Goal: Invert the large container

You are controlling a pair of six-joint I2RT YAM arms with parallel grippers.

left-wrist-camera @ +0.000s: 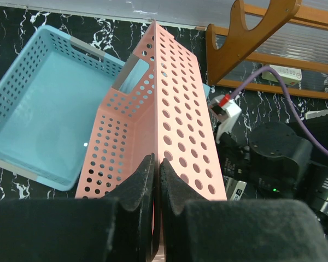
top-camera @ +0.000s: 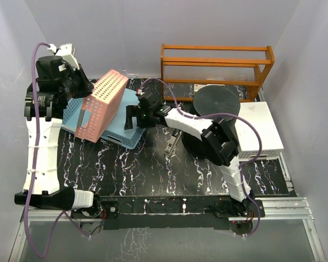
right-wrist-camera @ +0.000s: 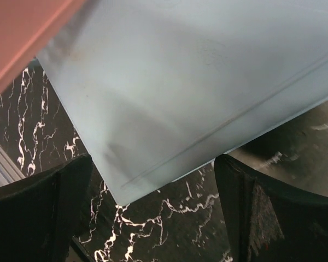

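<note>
Clenched, my left gripper (left-wrist-camera: 157,180) pins the pink basket (left-wrist-camera: 175,109) tilted — probably turning this large container upside down; my right gripper (right-wrist-camera: 152,164) gapes before the blue basket (right-wrist-camera: 208,82).

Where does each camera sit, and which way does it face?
Top external: above and behind the arm bases, looking down on the table, the left arm, the right arm and the black bucket.
Left wrist: on the left gripper, facing along its shut fingers to the pink basket they clamp.
Right wrist: on the right gripper, open fingers at both sides, facing the blue basket close up.
Shared: all three show the pink and blue baskets.
</note>
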